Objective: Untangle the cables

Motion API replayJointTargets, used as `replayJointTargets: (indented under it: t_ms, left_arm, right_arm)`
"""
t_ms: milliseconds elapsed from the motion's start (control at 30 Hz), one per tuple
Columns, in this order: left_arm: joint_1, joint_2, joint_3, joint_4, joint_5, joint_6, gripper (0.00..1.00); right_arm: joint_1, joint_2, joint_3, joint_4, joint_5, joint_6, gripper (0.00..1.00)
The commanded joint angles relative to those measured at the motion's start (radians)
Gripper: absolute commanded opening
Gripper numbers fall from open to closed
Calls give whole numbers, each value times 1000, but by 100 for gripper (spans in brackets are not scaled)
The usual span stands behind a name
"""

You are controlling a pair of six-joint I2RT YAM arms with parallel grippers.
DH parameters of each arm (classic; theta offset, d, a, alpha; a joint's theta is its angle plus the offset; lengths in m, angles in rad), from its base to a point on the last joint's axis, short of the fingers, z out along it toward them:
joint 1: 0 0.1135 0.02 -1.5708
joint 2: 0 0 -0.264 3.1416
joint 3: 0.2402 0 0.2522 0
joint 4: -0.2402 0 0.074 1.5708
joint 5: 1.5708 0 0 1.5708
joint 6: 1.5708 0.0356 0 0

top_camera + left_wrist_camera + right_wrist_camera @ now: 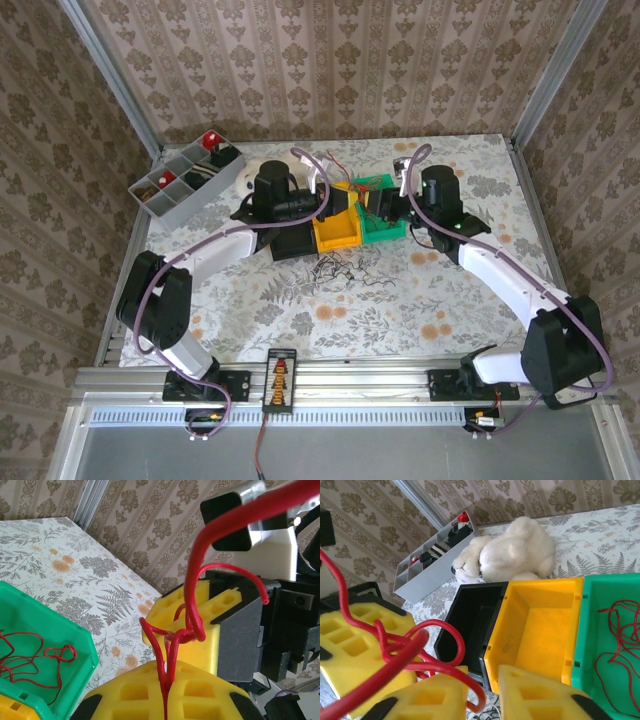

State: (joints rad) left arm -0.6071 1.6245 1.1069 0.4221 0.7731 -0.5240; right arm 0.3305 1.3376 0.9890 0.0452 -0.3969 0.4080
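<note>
Red cable (189, 580), knotted, strung between both grippers, mid-frame in top view. Left gripper (165, 700) clamped on it; right gripper (482, 690) fingers parted, loop in gap. Black cables (345, 270) tangled on table (450, 310) just below. More red wire (620, 645) in green bin (605, 587).

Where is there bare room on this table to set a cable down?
Bare cloth lies in the near strip of table between the loose wire pile and the table's near edge, and in the far right corner past the green bin. Crowded: around the yellow bin and red cable at centre, and far left by the organizer tray and plush toy.
</note>
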Motion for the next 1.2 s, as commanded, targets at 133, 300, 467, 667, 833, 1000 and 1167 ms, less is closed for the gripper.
replayJointTargets:
  t_ms: [133, 300, 467, 667, 833, 1000, 1167]
  left_arm:
    - [-16, 15, 72, -97, 60, 57, 0]
    - [-16, 26, 85, -122, 70, 61, 0]
    - [-14, 2, 57, -131, -51, 61, 0]
    - [-3, -110, -142, 100, -440, -19, 0]
    - [32, -189, -229, 147, -573, -11, 0]
    - [125, -218, -269, 192, -512, -89, 0]
    - [142, -157, -208, 176, -303, -99, 0]
  right_arm:
    - [19, 47, 42, 79, 91, 20, 24]
    - [28, 84, 12, 155, 263, 137, 2]
    - [5, 67, -58, 171, 560, 366, 0]
    - [-78, -17, -164, 88, 677, 608, 0]
    - [-175, -89, -258, 80, 616, 665, 0]
    - [-275, -169, -311, 53, 528, 599, 0]
    - [-315, -145, -263, 63, 263, 376, 0]
